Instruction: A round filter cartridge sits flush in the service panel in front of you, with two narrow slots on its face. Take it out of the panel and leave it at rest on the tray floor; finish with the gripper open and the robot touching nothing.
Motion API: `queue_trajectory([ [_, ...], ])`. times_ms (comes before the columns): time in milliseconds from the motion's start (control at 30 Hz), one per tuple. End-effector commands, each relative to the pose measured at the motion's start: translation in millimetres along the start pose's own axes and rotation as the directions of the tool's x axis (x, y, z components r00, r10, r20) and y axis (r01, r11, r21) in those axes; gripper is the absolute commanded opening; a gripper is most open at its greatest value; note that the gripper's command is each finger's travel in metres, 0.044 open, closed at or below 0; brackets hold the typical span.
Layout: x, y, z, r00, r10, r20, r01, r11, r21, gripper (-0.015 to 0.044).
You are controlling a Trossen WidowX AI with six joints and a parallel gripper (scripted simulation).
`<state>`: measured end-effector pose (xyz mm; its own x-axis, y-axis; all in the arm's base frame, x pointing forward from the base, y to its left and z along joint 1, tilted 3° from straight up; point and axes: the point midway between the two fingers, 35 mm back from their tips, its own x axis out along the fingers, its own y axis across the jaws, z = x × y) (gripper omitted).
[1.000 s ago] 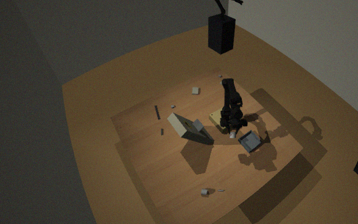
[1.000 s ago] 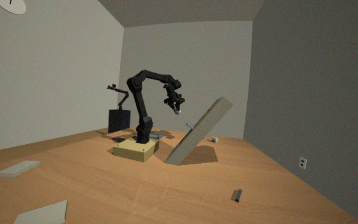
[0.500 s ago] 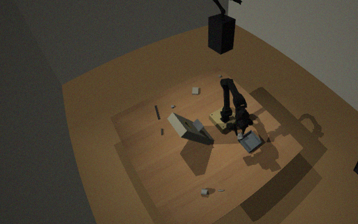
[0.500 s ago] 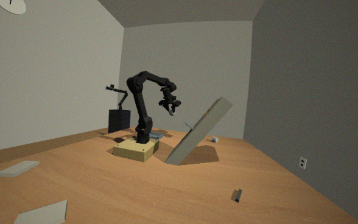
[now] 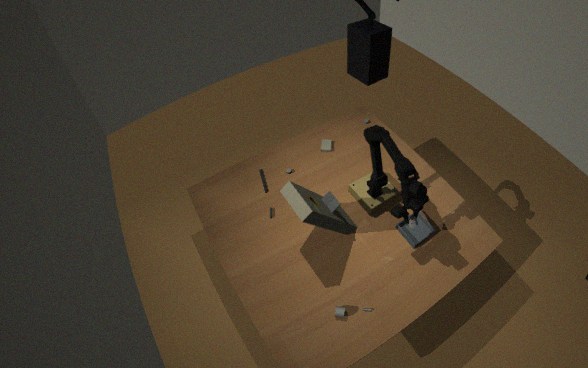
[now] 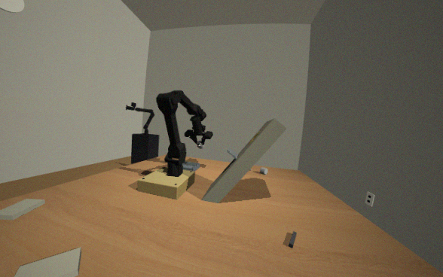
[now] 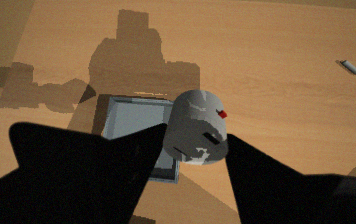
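The gripper [image 7: 192, 150] holds the cartridge [image 7: 196, 127] clamped between its two fingers, slotted face toward the wrist. It hangs above the tray [image 7: 131, 120], whose far right corner lies just beneath it.

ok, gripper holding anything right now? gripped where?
Yes. The gripper is shut on the cartridge, fingers on opposite sides of its round wall, slotted face out, above the tray.
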<state>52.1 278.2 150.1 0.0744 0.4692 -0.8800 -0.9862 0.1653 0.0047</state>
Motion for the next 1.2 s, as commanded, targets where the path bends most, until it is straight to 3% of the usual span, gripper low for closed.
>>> queue_trajectory([
  [0,11.0,18.6,-7.5,0.999,0.038,0.002,-0.038,0.997,-0.069,0.0000],
  [500,47.1,82.5,-49.0,0.986,0.164,-0.015,-0.162,0.952,-0.259,0.0000],
  [1167,112.6,84.2,-87.5,0.986,0.165,-0.016,-0.163,0.951,-0.261,0.0000],
])
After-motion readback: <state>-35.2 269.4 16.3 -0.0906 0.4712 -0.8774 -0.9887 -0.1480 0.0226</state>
